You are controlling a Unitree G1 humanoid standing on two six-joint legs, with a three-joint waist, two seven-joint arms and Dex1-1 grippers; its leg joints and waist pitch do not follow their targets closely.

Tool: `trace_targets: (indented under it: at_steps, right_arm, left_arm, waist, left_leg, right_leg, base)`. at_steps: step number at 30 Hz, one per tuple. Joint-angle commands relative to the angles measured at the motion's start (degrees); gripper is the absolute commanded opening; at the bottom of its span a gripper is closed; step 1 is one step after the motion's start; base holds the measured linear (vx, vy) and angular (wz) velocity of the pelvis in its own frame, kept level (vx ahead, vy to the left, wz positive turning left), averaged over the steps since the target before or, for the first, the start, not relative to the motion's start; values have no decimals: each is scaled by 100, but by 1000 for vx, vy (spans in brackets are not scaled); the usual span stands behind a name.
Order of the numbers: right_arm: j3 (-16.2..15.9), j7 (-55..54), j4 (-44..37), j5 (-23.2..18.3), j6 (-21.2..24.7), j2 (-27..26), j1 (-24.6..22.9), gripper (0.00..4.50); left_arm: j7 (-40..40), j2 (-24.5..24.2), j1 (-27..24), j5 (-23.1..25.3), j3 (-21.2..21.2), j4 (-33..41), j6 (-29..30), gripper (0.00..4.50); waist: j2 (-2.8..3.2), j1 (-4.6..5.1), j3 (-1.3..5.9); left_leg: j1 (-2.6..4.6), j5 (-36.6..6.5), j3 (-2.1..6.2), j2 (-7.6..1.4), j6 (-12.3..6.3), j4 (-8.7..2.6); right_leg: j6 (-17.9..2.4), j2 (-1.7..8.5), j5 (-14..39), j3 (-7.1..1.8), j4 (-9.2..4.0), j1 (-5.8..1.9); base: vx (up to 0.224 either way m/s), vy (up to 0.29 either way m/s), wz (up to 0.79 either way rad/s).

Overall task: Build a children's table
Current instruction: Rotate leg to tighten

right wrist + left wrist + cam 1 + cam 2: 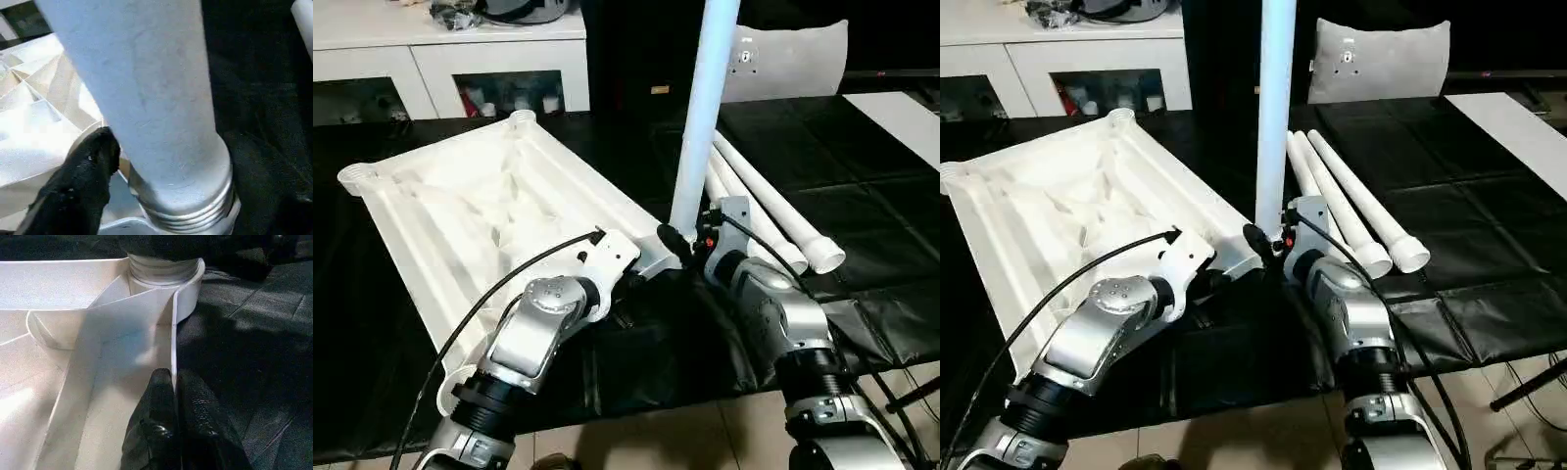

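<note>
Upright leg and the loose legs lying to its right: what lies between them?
Bare black mat separates the upright leg from the loose legs higher up; near its base, the right gripper sits there. Right eye view.

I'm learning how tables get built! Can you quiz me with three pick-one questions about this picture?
1. Where does the upright leg stand?
A. on the cabinet
B. in a corner of the table top
C. on the floor

2. What colour is the mat?
A. black
B. red
C. yellow

3. How does the table top lie?
A. on its edge
B. smooth side up
C. ribbed underside up

Answers: 1 B, its foot sits in the near corner socket; 2 A, the mat is black all over; 3 C, the ribs face up.
</note>
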State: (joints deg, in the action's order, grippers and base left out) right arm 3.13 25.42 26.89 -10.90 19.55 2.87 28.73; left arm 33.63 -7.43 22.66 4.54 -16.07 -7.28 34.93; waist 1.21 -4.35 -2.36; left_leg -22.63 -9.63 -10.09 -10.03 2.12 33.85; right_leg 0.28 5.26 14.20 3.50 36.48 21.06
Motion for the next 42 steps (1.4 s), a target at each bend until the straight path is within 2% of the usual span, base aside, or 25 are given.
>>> trace_targets:
  at_steps: [1, 3, 5, 6, 7, 8, 11, 12, 13, 14, 17, 18, 20, 28, 30, 34, 35, 42]
  right_arm:
    - [-496, 430, 6, -21, 96, -145, -89, 405]
    - [-497, 434, 8, 0, 74, -91, -90, 415]
    - [-410, 933, -216, -114, -44, 344, -196, 439]
    - [-405, 1210, -343, -161, -109, 538, -254, 447]
    - [-405, 1210, -343, -161, -109, 538, -254, 447]
    - [-481, 1578, -482, -45, -211, 983, -341, 447]
    - [-487, 2133, -615, -25, -337, 1446, -428, 447]
    - [-507, 2471, -713, -54, -395, 1692, -478, 447]
    - [-519, 2590, -747, -61, -413, 1780, -495, 447]
    - [-553, 2792, -806, -80, -445, 1943, -522, 447]
    - [-627, 3140, -912, -129, -480, 2184, -567, 447]
    - [-773, 3557, -1020, -137, -624, 2470, -621, 447]
    - [-873, 3802, -1022, -62, -806, 2636, -628, 447]
    - [-1237, 4525, -1024, 25, -1039, 2863, -641, 447]
    - [-1241, 4516, -982, 17, -1046, 2847, -620, 421]
    - [-1320, 4622, -902, -33, -1037, 2786, -578, 401]
    - [-1358, 4638, -905, -27, -1031, 2753, -587, 376]
    - [-1426, 4688, -836, -60, -1026, 2670, -558, 332]
  left_arm:
    - [70, 127, 240, -117, -164, 174, -306, 0]
    - [80, 100, 242, -108, -164, 171, -303, 0]
    - [371, -158, 243, -98, -228, 118, -414, 0]
    - [498, -259, 242, -99, -257, 99, -453, 0]
    - [498, -259, 242, -99, -257, 99, -453, 0]
    - [795, -458, 238, -116, -336, 68, -589, 0]
    - [1174, -716, 221, -138, -454, 58, -738, 0]
    - [1340, -838, 218, -143, -495, 45, -791, 0]
    - [1409, -887, 219, -143, -514, 38, -825, 0]
    - [1560, -990, 224, -151, -562, 29, -898, 0]
    - [1799, -1157, 242, -160, -642, 3, -1003, 0]
    - [2212, -1418, 252, -186, -780, -5, -1198, 0]
    - [2563, -1621, 256, -204, -876, 7, -1388, 0]
    - [3392, -2110, 324, -233, -1152, 33, -1774, 0]
    - [3421, -2130, 334, -238, -1166, 25, -1804, 0]
    - [3510, -2161, 374, -237, -1186, -20, -1890, 0]
    - [3531, -2173, 367, -235, -1182, -8, -1895, 0]
    - [3616, -2202, 367, -242, -1195, -37, -1960, 0]
  waist:
    - [-60, -23, 325]
    - [-55, -28, 327]
    - [-50, -47, 333]
    - [-25, -79, 333]
    - [-44, -89, 331]
    - [-53, -108, 347]
    - [-23, -113, 366]
    - [-35, -123, 367]
    - [-9, -134, 362]
    - [-26, -129, 359]
    - [-12, -142, 347]
    - [-20, -154, 351]
    - [-12, -179, 342]
    - [-10, -215, 345]
    - [-6, -217, 347]
    - [-8, -214, 346]
    - [-13, -212, 350]
    - [-15, -216, 363]
  left_leg:
    - [113, -744, 103, -297, -274, -389]
    - [116, -734, 107, -300, -245, -392]
    - [125, -755, 106, -295, -252, -382]
    - [122, -756, 103, -300, -277, -374]
    - [120, -737, 104, -302, -278, -376]
    - [122, -646, 114, -304, -295, -368]
    - [113, -452, 99, -295, -428, -327]
    - [100, -469, 103, -296, -473, -322]
    - [102, -500, 107, -299, -479, -323]
    - [103, -583, 105, -301, -481, -330]
    - [118, -705, 105, -315, -471, -340]
    - [119, -763, 109, -312, -471, -338]
    - [129, -830, 112, -326, -458, -347]
    - [145, -925, 105, -337, -405, -362]
    - [142, -912, 106, -336, -398, -362]
    - [135, -940, 105, -334, -393, -362]
    - [139, -935, 108, -336, -388, -364]
    - [127, -804, 104, -327, -432, -344]
  right_leg:
    - [-1237, 334, -34, -238, -449, -183]
    - [-1241, 333, -73, -236, -445, -184]
    - [-1211, 329, -93, -234, -455, -194]
    - [-1186, 338, -136, -243, -448, -191]
    - [-1156, 329, -173, -239, -456, -203]
    - [-1171, 328, -324, -230, -438, -218]
    - [-1276, 312, -726, -223, -395, -195]
    - [-1332, 315, -767, -212, -389, -206]
    - [-1345, 320, -745, -211, -386, -204]
    - [-1377, 321, -679, -208, -394, -205]
    - [-1440, 330, -474, -215, -409, -197]
    - [-1435, 331, -397, -208, -423, -203]
    - [-1433, 338, -297, -212, -429, -189]
    - [-1537, 338, -269, -214, -404, -172]
    - [-1559, 346, -267, -213, -400, -176]
    - [-1577, 348, -247, -213, -396, -180]
    - [-1576, 349, -230, -211, -395, -179]
    - [-1604, 344, -397, -208, -376, -187]
  base:
    - [0, 0, 0]
    - [0, 0, 0]
    - [0, 0, 0]
    - [0, 0, 0]
    - [0, 0, 0]
    - [0, 0, 0]
    - [0, 0, 0]
    - [0, 0, 0]
    - [0, 0, 0]
    - [0, 0, 0]
    - [0, 0, 0]
    - [0, 0, 0]
    - [0, 0, 0]
    - [0, 0, 0]
    - [0, 0, 0]
    - [0, 0, 0]
    - [0, 0, 0]
    - [0, 0, 0]
